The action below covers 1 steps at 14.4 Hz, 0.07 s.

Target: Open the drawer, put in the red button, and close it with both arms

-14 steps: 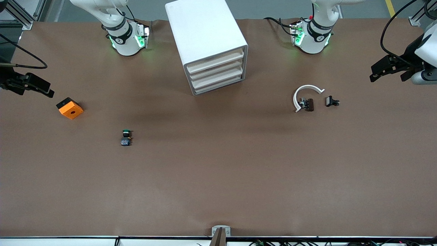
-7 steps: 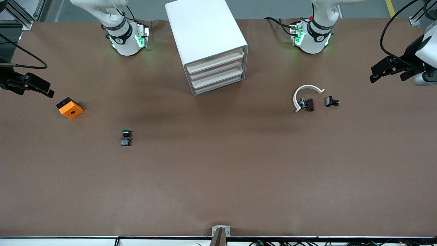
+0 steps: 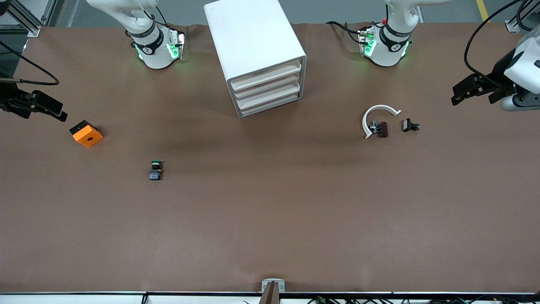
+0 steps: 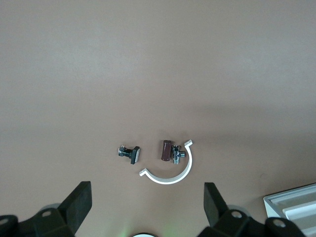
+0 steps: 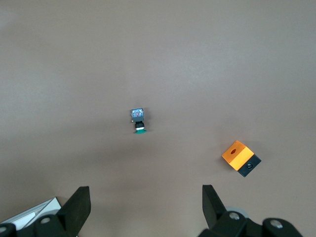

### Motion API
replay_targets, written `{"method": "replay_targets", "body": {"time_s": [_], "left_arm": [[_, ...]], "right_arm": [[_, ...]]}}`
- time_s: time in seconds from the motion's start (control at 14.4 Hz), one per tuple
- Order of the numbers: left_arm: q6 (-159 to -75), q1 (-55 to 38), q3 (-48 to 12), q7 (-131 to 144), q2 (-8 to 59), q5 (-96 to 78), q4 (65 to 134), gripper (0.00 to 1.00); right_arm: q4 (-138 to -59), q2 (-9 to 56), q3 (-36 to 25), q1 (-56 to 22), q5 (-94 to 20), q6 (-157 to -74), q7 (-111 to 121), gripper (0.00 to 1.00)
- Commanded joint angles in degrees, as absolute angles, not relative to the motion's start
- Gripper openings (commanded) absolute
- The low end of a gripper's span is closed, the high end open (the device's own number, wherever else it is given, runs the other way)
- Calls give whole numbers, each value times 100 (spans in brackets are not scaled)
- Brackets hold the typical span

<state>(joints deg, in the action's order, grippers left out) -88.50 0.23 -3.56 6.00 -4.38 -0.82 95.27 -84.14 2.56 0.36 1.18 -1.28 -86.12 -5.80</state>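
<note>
Drawers (image 3: 266, 86): three stacked in the cabinet (image 3: 249, 33), all fronts flush, none pulled out. Cabinet stands on the worktop (image 3: 270, 219) between the two arm bases, fronts angled toward the left arm's end.

Red button: can't pick one out for sure. The closest match is a dark-red part (image 3: 382, 129) with a metal bit on it. It sits toward the left arm's end from the cabinet and a bit nearer the front camera, inside the open side of a white C-clip (image 3: 377, 110). A black part (image 3: 408, 125) lies just beside it, apart from the clip.

Green button (image 3: 155, 169) lies on its side, toward the right arm's end from the cabinet and nearer the front camera. Orange block (image 3: 86, 133) is farther out the same way, near the worktop edge.

Left gripper (image 3: 457, 96) hovers over the worktop at the left arm's end, well apart from the cabinet. Fingers (image 4: 79, 200) are released, spread wide, holding nothing.

Right gripper (image 3: 61, 115) hovers high over the worktop, well apart from the orange block. Fingers (image 5: 79, 202) are also released and empty.
</note>
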Motion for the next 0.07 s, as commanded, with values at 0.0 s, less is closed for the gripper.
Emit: {"method": "replay_targets", "body": {"time_s": [0.0], "left_arm": [[-8842,35,-413,738,-396,44,9422,100]], "right_arm": [[-8288,308,79,141,-79,-8604,-615,100]]}}
